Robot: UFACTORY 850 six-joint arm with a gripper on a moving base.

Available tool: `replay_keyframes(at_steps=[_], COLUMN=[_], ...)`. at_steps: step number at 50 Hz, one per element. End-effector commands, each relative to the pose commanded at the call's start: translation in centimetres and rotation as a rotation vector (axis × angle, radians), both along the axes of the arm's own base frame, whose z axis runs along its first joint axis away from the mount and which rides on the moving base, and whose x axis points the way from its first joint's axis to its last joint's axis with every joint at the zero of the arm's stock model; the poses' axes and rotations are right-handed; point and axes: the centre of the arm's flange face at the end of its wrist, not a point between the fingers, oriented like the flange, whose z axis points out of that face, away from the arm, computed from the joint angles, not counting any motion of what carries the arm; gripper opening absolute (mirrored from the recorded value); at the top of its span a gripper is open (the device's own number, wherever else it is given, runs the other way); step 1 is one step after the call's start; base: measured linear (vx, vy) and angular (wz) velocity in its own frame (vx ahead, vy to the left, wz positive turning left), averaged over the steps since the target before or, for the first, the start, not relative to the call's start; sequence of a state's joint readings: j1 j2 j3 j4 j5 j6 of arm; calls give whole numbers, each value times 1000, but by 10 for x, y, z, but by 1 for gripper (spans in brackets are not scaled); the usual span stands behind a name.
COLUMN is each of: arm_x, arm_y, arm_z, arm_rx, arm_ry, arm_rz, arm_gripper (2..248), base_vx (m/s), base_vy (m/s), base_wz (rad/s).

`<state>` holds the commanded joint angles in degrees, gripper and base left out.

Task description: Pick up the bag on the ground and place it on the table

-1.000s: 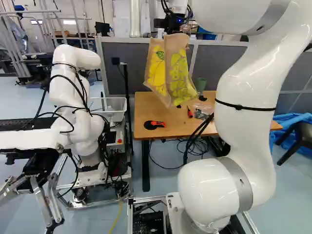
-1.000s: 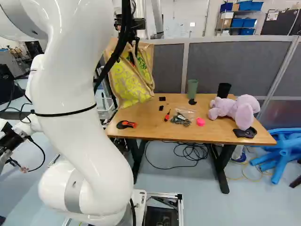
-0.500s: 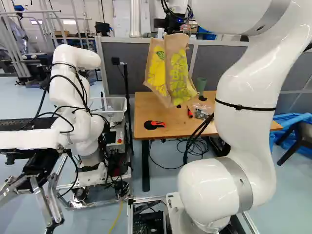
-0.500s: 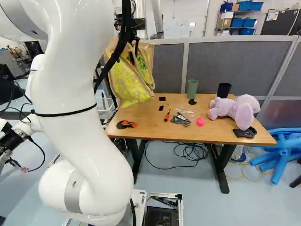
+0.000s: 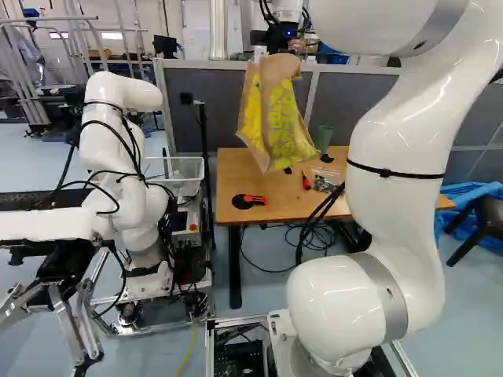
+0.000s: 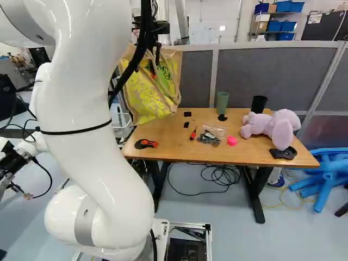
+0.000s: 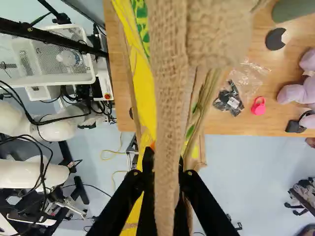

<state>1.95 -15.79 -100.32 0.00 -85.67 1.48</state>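
The bag point(image 5: 281, 118) has swung, its strap point(image 7: 165, 147) pinched between the jaws.

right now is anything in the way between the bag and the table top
Nothing visible stands between the bag, held up in the claw, and the table. But an orange and black tool and small black pieces lie on the table top nearby, so the bag might come down on them.

Bag point(image 5: 275, 114) is rough woven cloth, matt; table point(image 6: 179, 155) smooth wood; arm point(image 5: 397, 188) smooth, glossy; toy point(image 6: 262, 124) fuzzy cloth; pouch point(image 7: 251, 78) shiny plastic.
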Motion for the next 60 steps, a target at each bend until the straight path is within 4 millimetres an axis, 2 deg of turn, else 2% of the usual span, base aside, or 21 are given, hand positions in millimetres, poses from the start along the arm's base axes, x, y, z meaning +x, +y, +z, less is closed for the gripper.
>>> replay_keyframes(at_steps=[11,32,60], arm_x=[12,48,95], arm_y=[2,14,41], arm_z=[-14,-48,-93], arm_rx=[-1,-3,-7], arm_ry=[24,70,115], arm_rz=[3,21,58], arm_gripper=[26,26,26], base_vx=[0,0,0], base_vy=[0,0,0], base_wz=[0,0,0])
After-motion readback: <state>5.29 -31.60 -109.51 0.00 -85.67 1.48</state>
